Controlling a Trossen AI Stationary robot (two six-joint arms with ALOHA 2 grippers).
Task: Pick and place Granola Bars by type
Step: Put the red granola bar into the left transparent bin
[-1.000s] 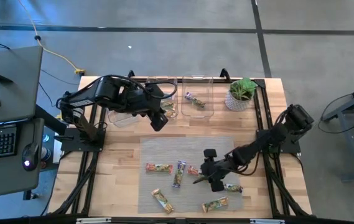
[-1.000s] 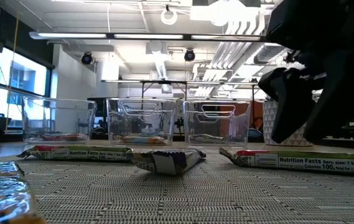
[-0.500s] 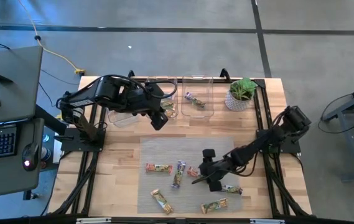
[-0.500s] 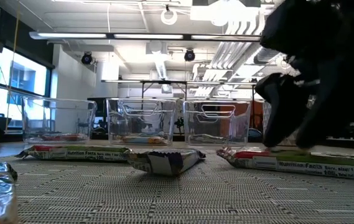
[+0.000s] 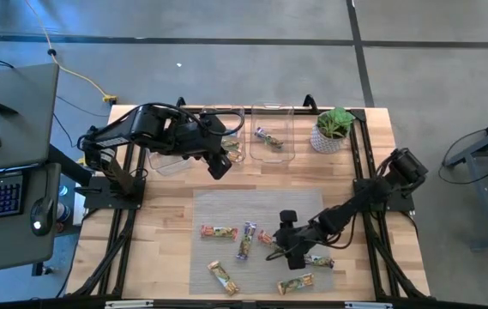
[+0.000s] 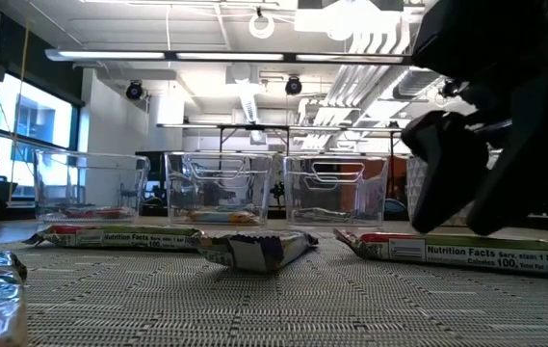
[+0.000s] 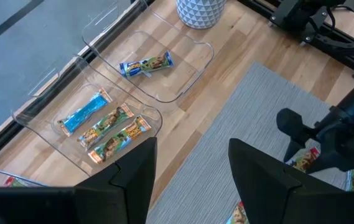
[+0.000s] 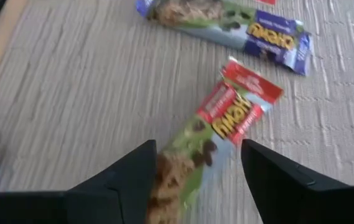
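On the near half of the grey woven mat [image 5: 256, 240], the right gripper [image 5: 280, 249] hangs low with its dark fingers spread apart, straddling a red-ended, shiny-wrapped granola bar [image 8: 217, 127] without closing on it. Around it on the mat lie more small foil-wrapped bars: a green-orange one [image 5: 297, 282] at the mat's near edge, another orange one [image 5: 223, 276] toward the mat's near left corner, a red-and-white one [image 5: 319, 260] just right of the gripper, a purple-and-green bar [image 5: 246, 239] at the mat's middle and an orange-green bar [image 5: 218, 231] to its left.

Beyond the mat's far edge, over bare light wooden tabletop [image 5: 166, 215], the left gripper [image 5: 219, 167] is poised with its fingers parted and nothing between them. Behind it, along the far side from the mat, stand three clear plastic bins [image 6: 218, 188]. The middle bin [image 7: 96, 118] holds one blue bar [image 7: 84, 112] and green-orange bars [image 7: 111, 130]; the right bin [image 7: 164, 62] holds a single blue-ended purple bar [image 7: 145, 64]. The left bin [image 6: 86, 186] contains a red-pink bar [image 6: 91, 212]. A small green plant in a white patterned pot [image 5: 331, 130] stands at the mat's far right, beside the bins.
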